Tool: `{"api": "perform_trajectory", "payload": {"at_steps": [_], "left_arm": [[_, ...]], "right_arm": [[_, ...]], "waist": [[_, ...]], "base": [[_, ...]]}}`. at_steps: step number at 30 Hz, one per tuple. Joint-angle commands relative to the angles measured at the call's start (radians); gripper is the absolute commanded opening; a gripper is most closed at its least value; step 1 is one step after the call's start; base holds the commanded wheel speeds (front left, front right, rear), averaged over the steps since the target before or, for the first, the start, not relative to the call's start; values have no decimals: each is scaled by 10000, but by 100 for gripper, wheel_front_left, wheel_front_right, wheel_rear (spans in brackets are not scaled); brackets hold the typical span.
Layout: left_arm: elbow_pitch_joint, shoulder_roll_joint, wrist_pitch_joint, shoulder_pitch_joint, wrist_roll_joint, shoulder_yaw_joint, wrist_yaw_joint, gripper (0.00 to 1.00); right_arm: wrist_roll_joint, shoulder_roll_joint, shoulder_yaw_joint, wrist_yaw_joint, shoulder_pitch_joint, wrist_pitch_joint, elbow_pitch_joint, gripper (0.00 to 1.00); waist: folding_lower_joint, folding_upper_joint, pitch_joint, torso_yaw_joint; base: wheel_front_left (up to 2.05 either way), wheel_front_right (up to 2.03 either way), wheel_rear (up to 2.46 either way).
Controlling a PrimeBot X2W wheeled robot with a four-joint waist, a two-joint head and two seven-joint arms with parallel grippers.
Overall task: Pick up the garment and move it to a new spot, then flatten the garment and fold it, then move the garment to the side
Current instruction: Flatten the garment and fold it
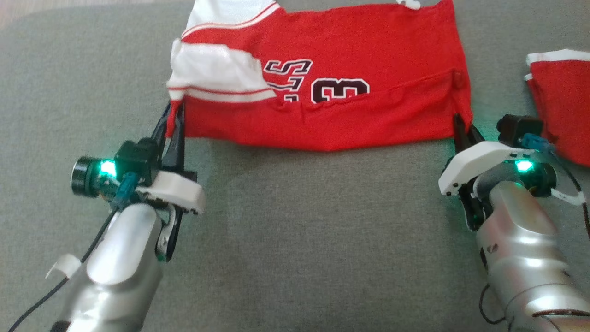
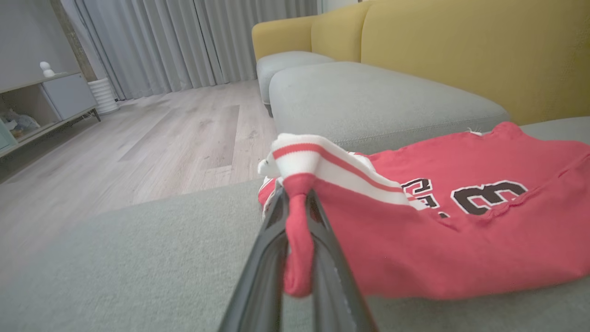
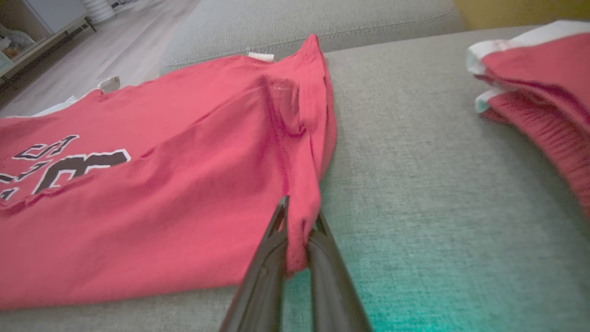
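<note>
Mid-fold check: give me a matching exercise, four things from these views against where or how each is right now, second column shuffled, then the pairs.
1. left pincer
2. right pincer
3. second red garment
4. sofa backrest

A. yellow, behind the grey cushion
B. shut on the plain red near corner of the jersey
C. lies apart, right of the jersey
D. shut on the jersey corner by the white-striped trim

Pairs: 1-D, 2-B, 3-C, 4-A

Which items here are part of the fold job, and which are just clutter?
Job:
- red jersey
- left gripper and right gripper, each shut on a near corner
- grey cushion under it

Lying about:
- second red garment
- yellow sofa back
- cabinet
</note>
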Motion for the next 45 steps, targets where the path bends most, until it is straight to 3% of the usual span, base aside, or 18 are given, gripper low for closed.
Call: {"api": "perform_trajectory", "payload": {"at_steps": [1,18,31,32,33,34,35,38,45], "left_arm": [[-166,422,20,-43,-44,305,73,0],[-149,825,949,2210,-601,83,163,0],[-953,846,1674,3068,-794,-227,304,0],[-973,845,1721,3077,-811,-237,313,0],[-991,835,1770,3080,-827,-251,322,2],[-1013,828,1810,3073,-834,-263,337,39],[-1040,827,1834,3064,-831,-286,341,63],[-1167,793,1681,3005,-893,-207,399,100],[-1613,777,310,2399,-814,178,498,100]], "right_arm": [[8,72,131,-9,-78,-279,-154,0],[976,72,338,-9,2079,-749,-952,0],[1099,72,-58,-9,3740,153,-2849,0],[1095,72,-104,-9,3842,181,-3027,67],[1127,72,-152,-9,3936,183,-3210,100],[1165,72,-188,-9,4018,174,-3395,100],[1144,72,-205,-9,4092,137,-3594,100],[1272,72,-179,-9,4269,-5,-4187,100],[1770,72,419,-9,4604,-687,-5821,100]], "waist": [[0,0,-178,-100],[0,0,-2250,-594],[0,0,-2468,-650],[0,0,-2438,-654],[0,0,-2405,-652],[0,0,-2368,-649],[0,0,-2328,-650],[0,0,-2179,-668],[0,0,-1710,-846]], "base": [[0,0,0],[0,0,0],[0,0,0],[0,0,0],[0,0,0],[0,0,0],[0,0,0],[0,0,0],[0,0,0]]}}
